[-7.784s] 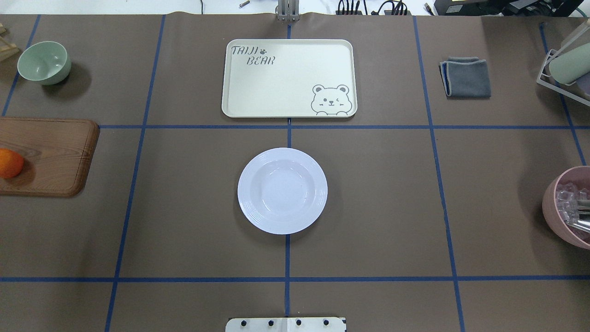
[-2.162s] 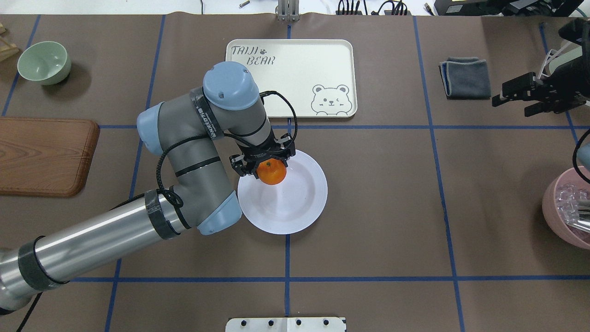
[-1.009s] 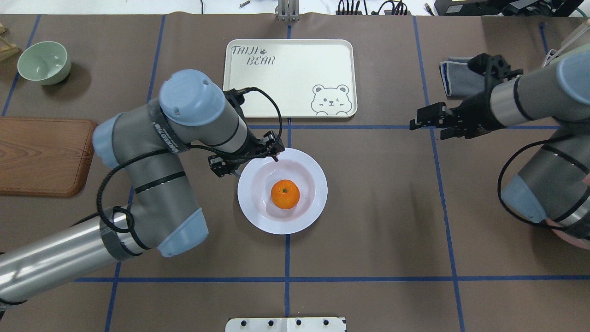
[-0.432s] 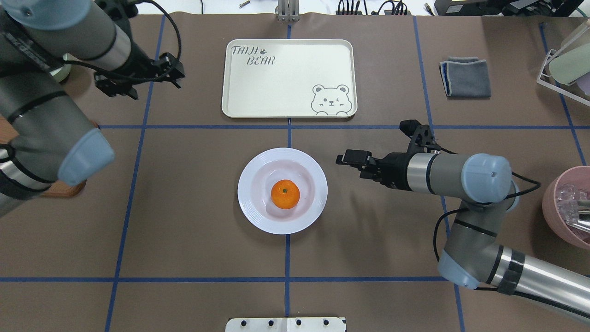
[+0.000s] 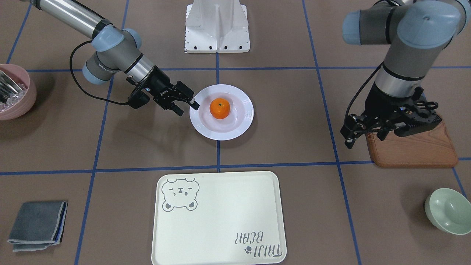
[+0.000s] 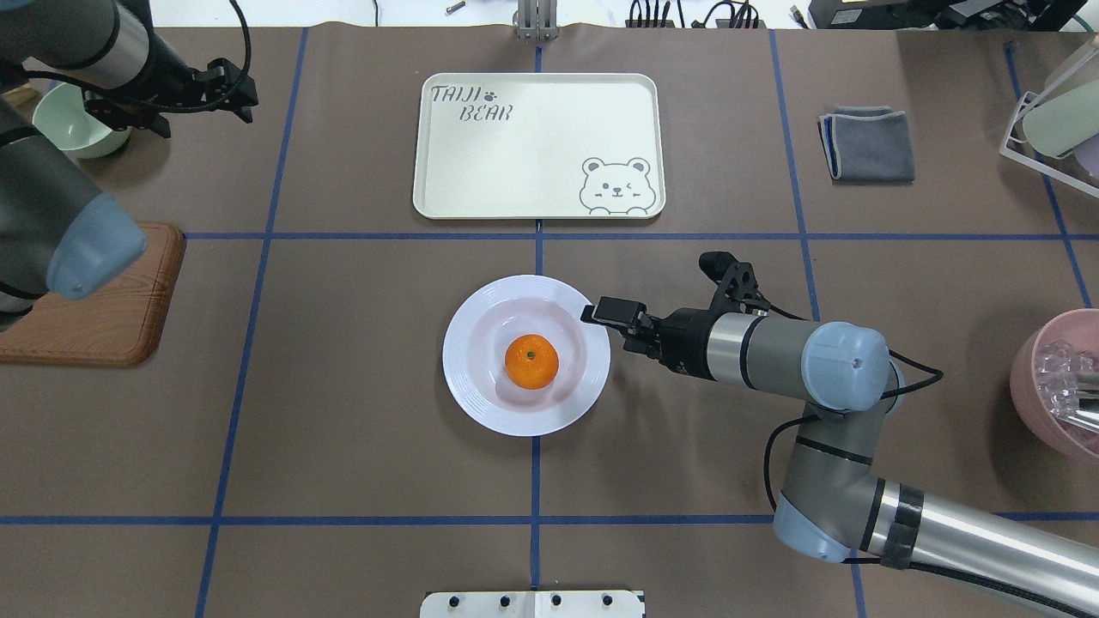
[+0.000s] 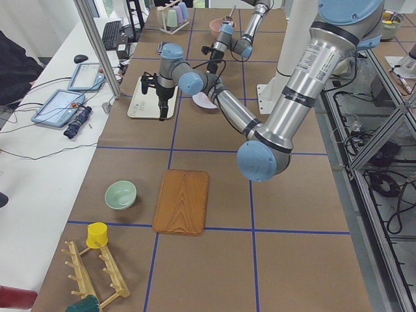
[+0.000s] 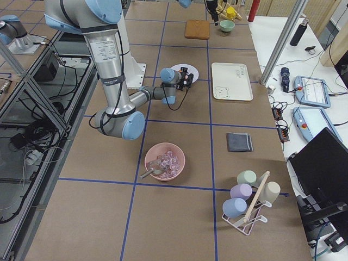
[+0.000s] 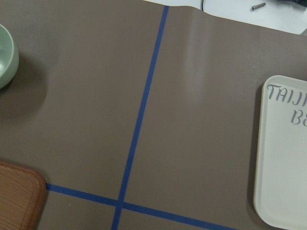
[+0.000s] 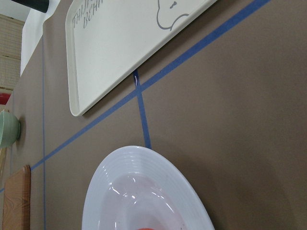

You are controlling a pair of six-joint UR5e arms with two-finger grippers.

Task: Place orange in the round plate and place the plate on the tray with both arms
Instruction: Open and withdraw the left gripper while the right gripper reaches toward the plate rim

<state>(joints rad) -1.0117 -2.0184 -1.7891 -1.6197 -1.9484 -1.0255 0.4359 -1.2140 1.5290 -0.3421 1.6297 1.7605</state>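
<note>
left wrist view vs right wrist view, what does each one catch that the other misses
Only the left wrist view: a small metal screw on the white surface past the table's edge. Only the right wrist view: the round plate and a sliver of the orange in it. Both: the tray, the green bowl, a corner of the wooden board and blue tape lines.

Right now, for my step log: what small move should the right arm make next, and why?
Probably ease the right arm forward until its open jaws straddle the plate rim: the orange already sits in it, and the jaws are at that rim.
</note>
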